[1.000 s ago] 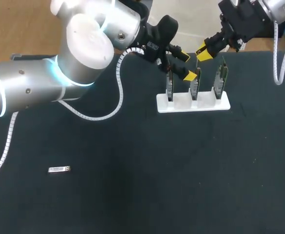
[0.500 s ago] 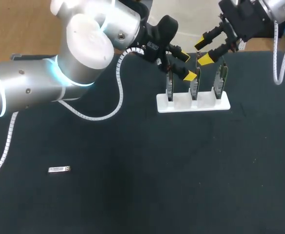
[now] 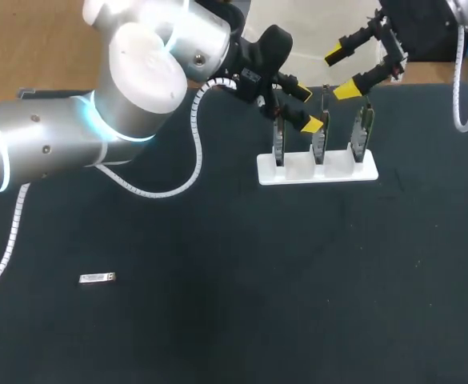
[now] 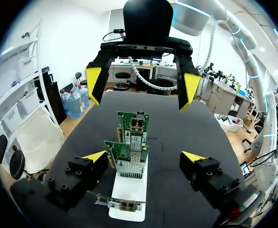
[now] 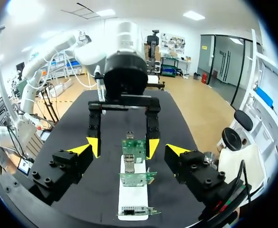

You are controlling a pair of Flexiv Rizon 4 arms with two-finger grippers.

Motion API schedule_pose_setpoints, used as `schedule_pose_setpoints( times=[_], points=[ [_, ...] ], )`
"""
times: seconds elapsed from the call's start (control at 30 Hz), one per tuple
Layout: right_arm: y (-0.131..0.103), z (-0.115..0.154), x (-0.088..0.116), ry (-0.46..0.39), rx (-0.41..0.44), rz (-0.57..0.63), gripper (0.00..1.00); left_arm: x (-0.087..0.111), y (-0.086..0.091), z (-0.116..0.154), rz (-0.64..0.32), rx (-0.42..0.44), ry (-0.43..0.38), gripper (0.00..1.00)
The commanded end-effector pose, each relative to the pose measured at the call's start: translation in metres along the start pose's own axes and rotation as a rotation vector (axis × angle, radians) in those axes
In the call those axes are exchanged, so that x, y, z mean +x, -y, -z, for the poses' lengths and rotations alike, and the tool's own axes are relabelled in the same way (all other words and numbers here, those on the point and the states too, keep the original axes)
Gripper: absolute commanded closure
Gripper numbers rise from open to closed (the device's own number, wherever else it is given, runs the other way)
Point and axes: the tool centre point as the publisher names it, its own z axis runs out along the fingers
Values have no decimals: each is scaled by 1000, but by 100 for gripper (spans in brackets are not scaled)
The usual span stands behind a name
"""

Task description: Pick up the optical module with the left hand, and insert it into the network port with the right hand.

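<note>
both grippers open, module on the table

optical module [image 3: 98,278] lies flat on the table [image 3: 298,280], lower left of the frame, well apart from everything else. left gripper [image 3: 305,108] hangs released, spread wide, upper middle, just by the tops of the three network cards [image 3: 320,138] upright in the white stand [image 3: 317,172]. right gripper [image 3: 339,74] is spread open too, above and right of it.

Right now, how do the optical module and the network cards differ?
The optical module lies flat on the table; the network cards stand upright in a white holder. The module is silvery, the cards green. The module lies far from the left tool and right tool; the cards stand beside them. Neither is gripped.
</note>
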Motion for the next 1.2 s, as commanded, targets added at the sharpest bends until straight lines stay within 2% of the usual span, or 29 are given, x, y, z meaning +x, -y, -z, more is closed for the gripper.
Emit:
schedule_pose_setpoints(
  times=[0.03, 0.1, 0.13, 0.17, 0.2, 0.67, 1.2],
  points=[
    [6, 5, -3, 9, -15, 12, 0, -1, -2, -1, 2, 3, -5, 0],
    [6, 5, -6, 8, -14, 25, 0, -1, -2, -1, 2, 3, -5, 0],
    [6, 5, -8, 7, -11, 30, 54, -1, -2, -1, 2, 3, -5, 0],
    [6, 5, -9, 7, -9, 34, 87, -1, -2, -1, 2, 3, -5, 0],
    [6, 4, -11, 6, -8, 37, 100, -1, -2, -1, 2, 3, -5, 0],
    [12, -13, -11, -28, -14, 32, 100, -1, -2, -1, 2, 3, -5, 0],
    [12, -16, -4, -38, -19, 12, 100, -1, -2, -1, 2, 3, -5, 0]
  ],
)
